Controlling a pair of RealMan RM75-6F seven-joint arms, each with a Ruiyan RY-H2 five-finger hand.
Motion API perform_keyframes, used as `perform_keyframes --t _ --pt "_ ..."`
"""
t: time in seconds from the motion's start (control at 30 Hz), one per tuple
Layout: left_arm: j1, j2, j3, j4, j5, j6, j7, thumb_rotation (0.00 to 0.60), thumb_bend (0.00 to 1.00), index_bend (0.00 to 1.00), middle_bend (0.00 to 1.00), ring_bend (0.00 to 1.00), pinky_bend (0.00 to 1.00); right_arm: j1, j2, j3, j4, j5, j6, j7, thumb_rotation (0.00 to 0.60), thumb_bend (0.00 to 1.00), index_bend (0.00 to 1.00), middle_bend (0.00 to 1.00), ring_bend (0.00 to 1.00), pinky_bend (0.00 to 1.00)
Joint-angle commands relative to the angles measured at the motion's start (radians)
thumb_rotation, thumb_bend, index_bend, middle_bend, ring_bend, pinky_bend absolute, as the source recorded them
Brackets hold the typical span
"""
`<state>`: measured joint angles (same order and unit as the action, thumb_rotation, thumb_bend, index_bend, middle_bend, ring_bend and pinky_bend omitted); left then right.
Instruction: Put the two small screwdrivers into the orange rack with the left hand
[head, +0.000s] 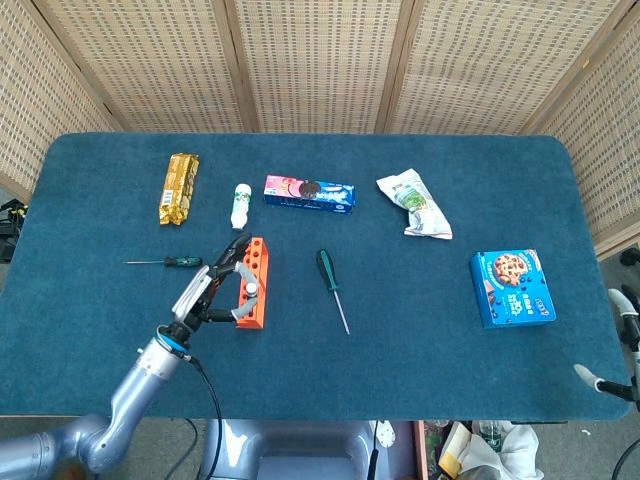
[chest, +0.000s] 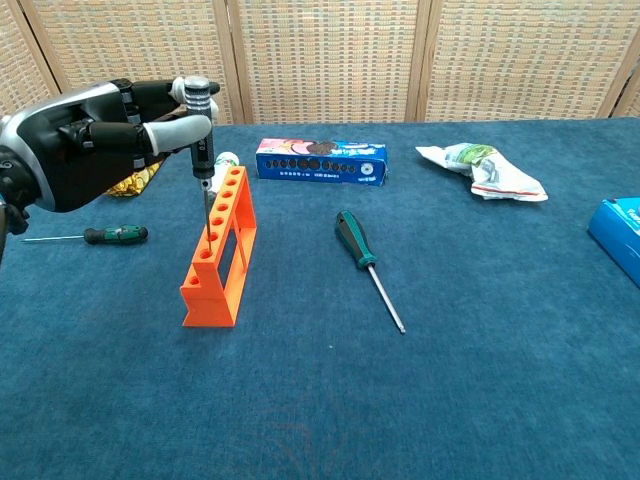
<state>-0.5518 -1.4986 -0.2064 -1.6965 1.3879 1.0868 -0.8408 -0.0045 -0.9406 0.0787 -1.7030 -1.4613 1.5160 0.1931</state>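
Note:
My left hand (chest: 88, 146) (head: 205, 296) pinches a small screwdriver (chest: 201, 135) (head: 250, 289) with a black handle and silver cap, upright over the orange rack (chest: 205, 305) (head: 256, 262). Its thin shaft runs down to a hole near the rack's near end; how deep the tip sits I cannot tell. The second small screwdriver (chest: 114, 235) (head: 172, 262), green-handled, lies flat on the blue table (chest: 450, 380) left of the rack. My right hand (head: 612, 345) shows only partly at the table's right edge, fingers apart and holding nothing.
A larger green-handled screwdriver (chest: 358, 241) (head: 328, 273) lies right of the rack. Behind it are a white bottle (head: 240, 204), a blue cookie pack (chest: 320, 160), a gold snack bar (head: 179, 187) and a crumpled wrapper (chest: 482, 169). A blue cookie box (head: 512, 288) lies far right.

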Motion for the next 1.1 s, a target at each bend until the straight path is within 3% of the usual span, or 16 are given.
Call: perform_keyframes --t 0.03,0.57,1.1 --pt "0.001 -0.005 0.002 0.007 -0.001 0.002 0.009 0.6 0.48 0.64 0.0 0.0 0.0 0.0 0.001 0.0 0.001 0.0 0.0 0.003 0.6 0.0 0.0 0.0 0.0 0.0" --pt "0.011 -0.071 0.043 0.115 -0.008 -0.02 0.003 0.6 0.49 0.65 0.0 0.0 0.0 -0.001 0.005 -0.001 0.001 -0.003 -0.001 0.013 0.6 0.0 0.0 0.0 0.0 0.0" --pt "0.02 -0.105 0.055 0.157 -0.015 -0.013 0.086 0.6 0.5 0.65 0.0 0.0 0.0 -0.001 0.007 -0.001 0.001 -0.005 0.0 0.019 0.6 0.0 0.0 0.0 0.0 0.0"
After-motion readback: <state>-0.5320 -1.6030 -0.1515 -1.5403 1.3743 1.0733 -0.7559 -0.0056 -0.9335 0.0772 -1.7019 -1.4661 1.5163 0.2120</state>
